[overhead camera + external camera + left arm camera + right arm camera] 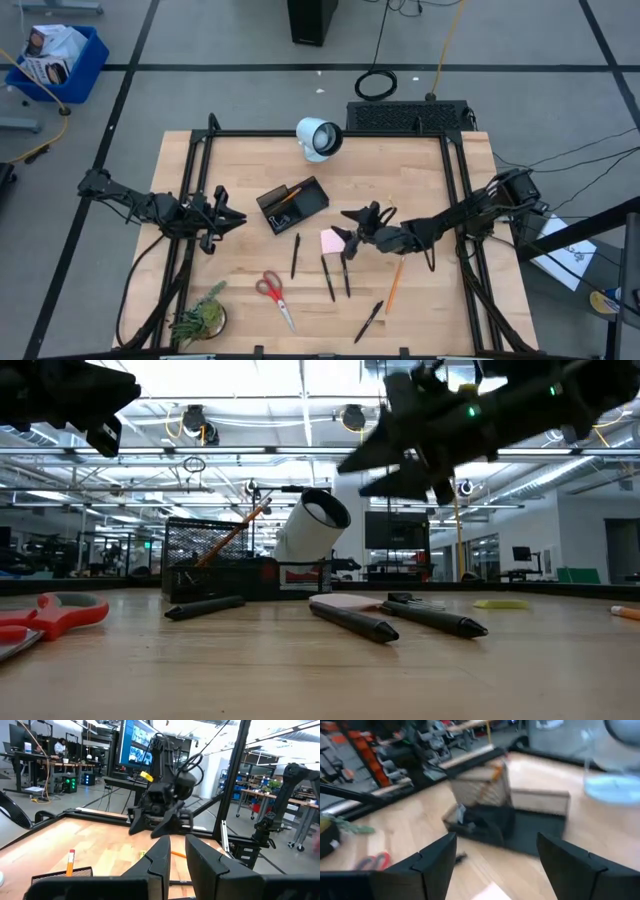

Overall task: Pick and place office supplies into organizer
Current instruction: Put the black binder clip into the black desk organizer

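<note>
The black organizer (292,204) stands mid-table with an orange pencil (232,532) leaning up out of it. A pink sticky-note pad (331,241), three black pens (327,277), a fourth pen (368,321), an orange pencil (394,285) and red-handled scissors (273,297) lie flat on the wood. My right gripper (352,226) hangs open in the air just above the pad's far right side (365,470), pointing toward the organizer (490,822), with nothing between its fingers. My left gripper (230,218) waits at the table's left, shut and empty (177,855).
A white cylindrical lamp-like object (319,138) lies behind the organizer. A green plant (200,318) sits at the near left corner. A black frame (330,133) runs along the table's far edge and both sides. Bare wood lies between the organizer and the left arm.
</note>
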Controlling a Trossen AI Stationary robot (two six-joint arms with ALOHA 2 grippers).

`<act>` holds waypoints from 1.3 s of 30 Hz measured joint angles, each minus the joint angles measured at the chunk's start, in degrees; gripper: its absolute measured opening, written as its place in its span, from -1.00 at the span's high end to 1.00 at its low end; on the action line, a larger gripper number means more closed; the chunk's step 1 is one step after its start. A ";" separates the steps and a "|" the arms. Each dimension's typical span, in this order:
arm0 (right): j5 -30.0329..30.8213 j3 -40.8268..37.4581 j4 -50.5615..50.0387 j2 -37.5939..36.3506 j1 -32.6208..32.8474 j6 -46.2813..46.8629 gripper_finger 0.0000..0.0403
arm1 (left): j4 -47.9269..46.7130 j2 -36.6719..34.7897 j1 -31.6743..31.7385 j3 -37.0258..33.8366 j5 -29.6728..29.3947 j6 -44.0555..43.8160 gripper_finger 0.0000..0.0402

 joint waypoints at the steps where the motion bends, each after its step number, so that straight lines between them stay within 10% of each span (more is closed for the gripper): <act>1: 0.00 -0.89 -0.31 0.04 0.00 1.82 -0.32 | 0.01 -0.01 0.00 0.00 0.00 0.01 0.69; 8: -0.48 -3.66 -11.20 0.12 -0.11 26.03 -0.29 | 0.01 0.00 -0.02 0.00 0.00 0.02 0.69; 26: 2.71 -3.42 -9.53 -0.27 2.26 29.54 -0.26 | -0.02 0.00 -0.02 0.00 0.00 0.02 0.69; 32: -5.76 -3.42 -11.91 -0.26 1.49 30.80 -0.26 | -0.02 0.00 -0.01 0.00 0.00 0.00 0.69; 39: -2.16 6.68 -36.93 -0.27 3.86 36.21 -0.26 | -0.02 -0.01 0.00 0.00 0.00 0.02 0.69</act>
